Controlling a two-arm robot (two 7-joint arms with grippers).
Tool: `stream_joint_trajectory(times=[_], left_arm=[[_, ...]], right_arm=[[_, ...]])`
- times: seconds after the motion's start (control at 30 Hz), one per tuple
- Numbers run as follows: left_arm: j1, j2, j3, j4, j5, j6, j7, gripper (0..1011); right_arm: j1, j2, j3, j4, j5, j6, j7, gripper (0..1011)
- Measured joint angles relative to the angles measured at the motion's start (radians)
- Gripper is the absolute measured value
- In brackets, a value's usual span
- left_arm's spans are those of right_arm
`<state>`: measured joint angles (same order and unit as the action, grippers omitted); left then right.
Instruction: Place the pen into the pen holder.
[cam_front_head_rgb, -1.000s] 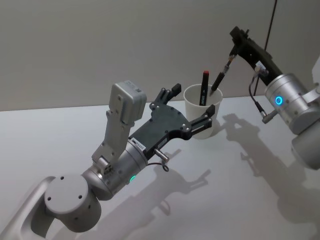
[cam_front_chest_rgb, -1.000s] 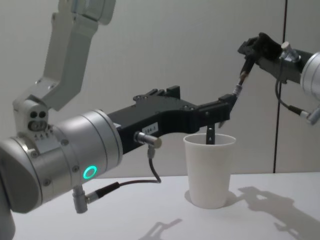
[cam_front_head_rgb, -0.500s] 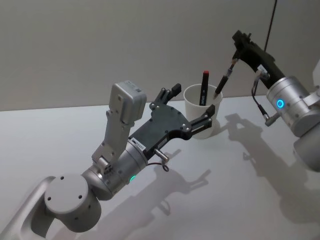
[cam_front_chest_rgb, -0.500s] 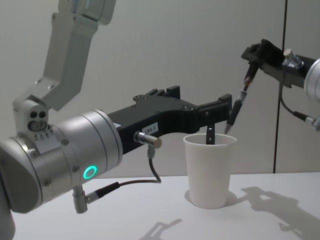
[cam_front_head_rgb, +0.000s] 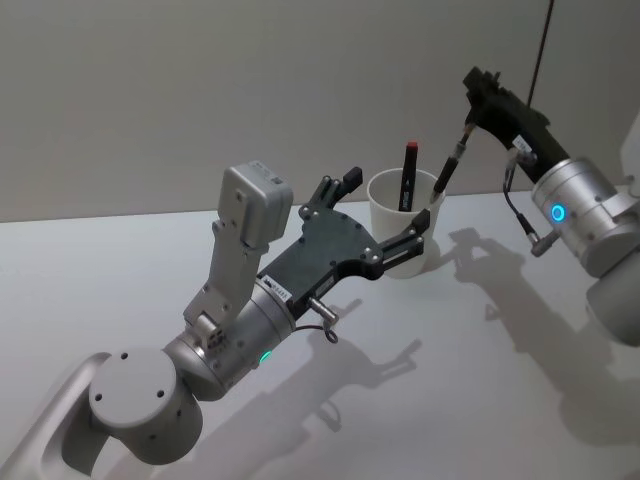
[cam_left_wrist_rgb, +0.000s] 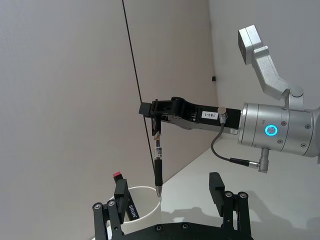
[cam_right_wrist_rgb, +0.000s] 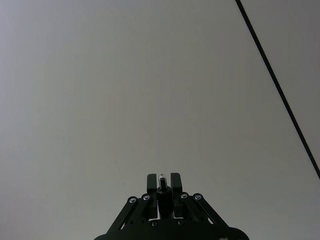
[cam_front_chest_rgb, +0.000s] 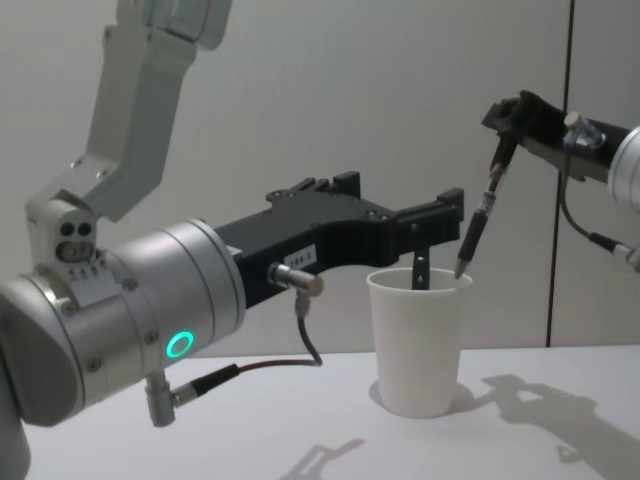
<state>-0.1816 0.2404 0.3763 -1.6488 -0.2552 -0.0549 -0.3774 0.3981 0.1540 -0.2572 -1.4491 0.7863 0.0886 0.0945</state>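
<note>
The pen holder is a white paper cup (cam_front_head_rgb: 404, 238) (cam_front_chest_rgb: 420, 340) (cam_left_wrist_rgb: 141, 207) standing on the table. A black marker with a red cap (cam_front_head_rgb: 410, 172) (cam_left_wrist_rgb: 120, 189) stands inside it. My right gripper (cam_front_head_rgb: 474, 100) (cam_front_chest_rgb: 506, 118) (cam_left_wrist_rgb: 153, 111) (cam_right_wrist_rgb: 162, 186) is shut on the top end of the dark pen (cam_front_head_rgb: 450, 160) (cam_front_chest_rgb: 480, 215) (cam_left_wrist_rgb: 158, 165) (cam_right_wrist_rgb: 162, 180). The pen hangs tip down, slightly tilted, with its tip at the cup's right rim. My left gripper (cam_front_head_rgb: 385, 212) (cam_front_chest_rgb: 398, 205) (cam_left_wrist_rgb: 162, 207) is open near the cup's rim, gripping nothing.
The white table (cam_front_head_rgb: 480, 380) stretches around the cup, with a plain grey wall behind. A thin black cord (cam_right_wrist_rgb: 280, 95) runs down the wall at the right. My left arm's body (cam_front_chest_rgb: 130, 330) bulks large at the near left.
My right gripper has lowered the pen and turned it more upright, bringing the tip down to the cup's rim. The left arm has not moved.
</note>
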Motion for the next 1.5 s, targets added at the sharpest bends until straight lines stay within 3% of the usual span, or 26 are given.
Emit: stream_joint_trajectory(times=[0.43, 1.2, 1.5], left_arm=[[0.000, 0.000, 0.000, 0.000, 0.000, 0.000, 0.000, 1001], [0.000, 0.000, 0.000, 0.000, 0.000, 0.000, 0.000, 1001], [0.000, 0.000, 0.000, 0.000, 0.000, 0.000, 0.000, 1001]], right_arm=[[0.019, -0.012, -0.013, 0.035, -0.056, -0.025, 0.025, 161], [0.090, -0.059, -0.036, 0.161, -0.132, -0.090, 0.067, 161], [0.108, -0.069, -0.050, 0.190, -0.200, -0.115, 0.104, 161]])
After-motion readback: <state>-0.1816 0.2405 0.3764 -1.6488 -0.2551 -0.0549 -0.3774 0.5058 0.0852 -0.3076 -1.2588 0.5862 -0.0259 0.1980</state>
